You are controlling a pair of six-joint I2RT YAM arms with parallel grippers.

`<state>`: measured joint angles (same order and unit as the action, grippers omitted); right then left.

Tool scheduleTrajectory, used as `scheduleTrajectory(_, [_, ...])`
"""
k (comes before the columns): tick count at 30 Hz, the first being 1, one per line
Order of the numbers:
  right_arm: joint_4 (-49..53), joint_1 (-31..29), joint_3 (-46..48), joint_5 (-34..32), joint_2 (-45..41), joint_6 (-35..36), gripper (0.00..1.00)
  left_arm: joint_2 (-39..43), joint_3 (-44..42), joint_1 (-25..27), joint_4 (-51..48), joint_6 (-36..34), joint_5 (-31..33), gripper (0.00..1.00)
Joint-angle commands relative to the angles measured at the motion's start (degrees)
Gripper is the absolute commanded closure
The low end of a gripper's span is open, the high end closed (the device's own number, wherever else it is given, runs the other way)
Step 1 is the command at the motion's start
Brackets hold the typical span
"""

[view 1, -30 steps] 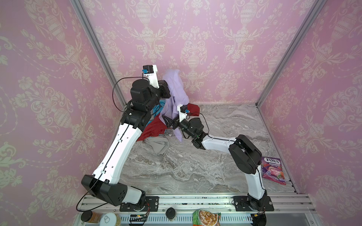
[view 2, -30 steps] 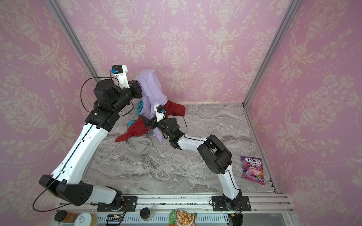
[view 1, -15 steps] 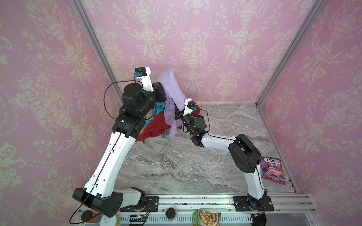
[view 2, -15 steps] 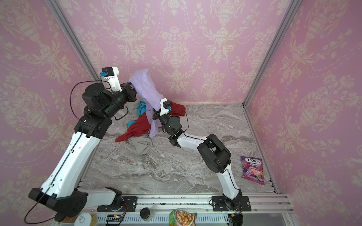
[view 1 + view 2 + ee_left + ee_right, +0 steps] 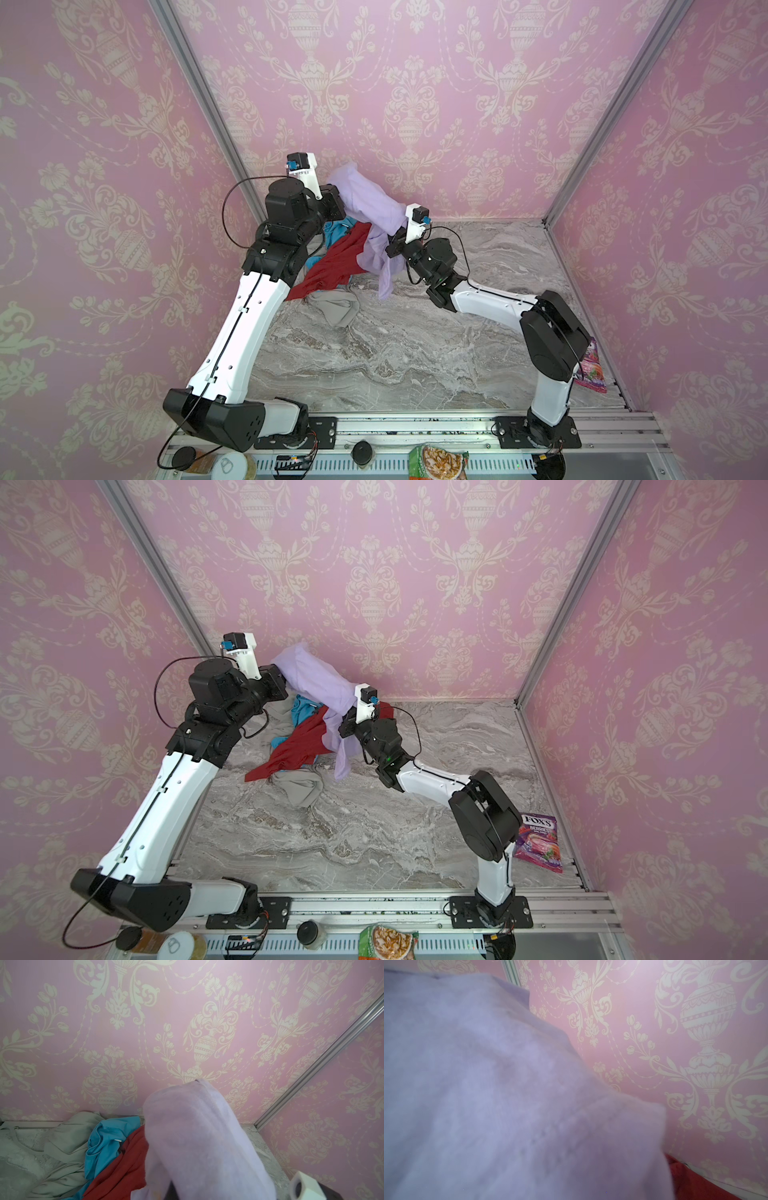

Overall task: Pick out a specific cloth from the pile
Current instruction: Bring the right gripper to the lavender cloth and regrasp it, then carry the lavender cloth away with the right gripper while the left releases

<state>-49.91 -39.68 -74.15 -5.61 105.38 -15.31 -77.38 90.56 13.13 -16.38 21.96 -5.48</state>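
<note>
The cloth (image 5: 365,203) (image 5: 316,679) is pale lavender and hangs in the air, stretched between both grippers near the back wall. My left gripper (image 5: 338,203) (image 5: 283,680) is shut on its upper end, the fingers buried in fabric. My right gripper (image 5: 390,246) (image 5: 343,729) is shut on its lower part, and a tail droops to the table. The right wrist view is largely filled by the cloth (image 5: 199,1136) (image 5: 488,1095), which hides the jaws. Under it lies the pile (image 5: 336,262) (image 5: 299,746) of dark red, turquoise (image 5: 108,1138) and grey (image 5: 336,307) garments.
The pile sits in the back left corner against the wall and the metal corner post (image 5: 216,124). A purple candy bag (image 5: 538,841) lies at the table's right edge behind the right arm's elbow. A snack packet (image 5: 436,461) and small jars stand past the front rail.
My right gripper, open a second ago, has shut on the cloth and risen a little. The left arm drew down and to the left, pulling the cloth taut between them.
</note>
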Motion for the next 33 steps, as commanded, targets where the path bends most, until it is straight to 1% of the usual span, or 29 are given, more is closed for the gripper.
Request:
scheduleTrajectory(1, [9.5, 1.2, -0.1, 1.9, -5.5, -4.1, 1.0, -0.7, -3.0, -0.9, 0.7, -1.8, -0.3, 0.9])
scheduleTrajectory(2, [11.7, 1.4, 0.1, 1.6, -6.7, -4.7, 1.0, -1.0, -3.9, -0.9, 1.0, -1.9, -0.9, 0.83])
scheduleTrajectory(4, [15.2, 2.0, 0.8, 1.0, -9.3, -5.5, 1.0, -1.1, -5.8, -0.8, 1.9, -1.9, -2.8, 0.61])
scheduleTrajectory(7, [21.9, 3.4, -0.1, 1.3, -12.4, -6.5, 1.0, -0.9, -8.5, -0.7, 4.1, -2.1, -5.8, 0.35])
scheduleTrajectory(10, [30.5, 4.9, -3.1, 2.2, -14.6, -6.7, 1.0, -0.5, -11.3, -0.2, 6.0, -2.9, -9.0, 0.2])
scheduleTrajectory(12, [34.6, 5.8, -4.6, 2.9, -15.6, -6.2, 1.0, 0.0, -13.5, 0.4, 7.5, -3.8, -10.5, 0.14])
scheduleTrajectory(17, [40.2, 8.4, -6.3, 3.7, -16.9, -5.9, 1.0, 0.7, -17.4, 2.3, 9.7, -5.0, -13.2, 0.05])
scheduleTrajectory(23, [44.0, 12.1, -7.8, 6.1, -17.7, -7.9, 1.0, -0.1, -19.5, 5.5, 9.3, -8.5, -17.5, 0.03])
scheduleTrajectory(25, [46.1, 12.9, -8.7, 6.2, -17.6, -7.8, 1.0, -0.1, -20.4, 6.5, 10.0, -9.5, -20.5, 0.02])
scheduleTrajectory(29, [48.8, 14.8, -9.0, 7.1, -17.4, -7.5, 1.0, -0.3, -21.1, 8.6, 9.5, -12.8, -29.8, 0.01])
scheduleTrajectory(33, [51.6, 17.0, -9.1, 7.0, -17.5, -6.6, 1.0, -0.2, -21.8, 10.7, 7.7, -16.9, -32.1, 0.01])
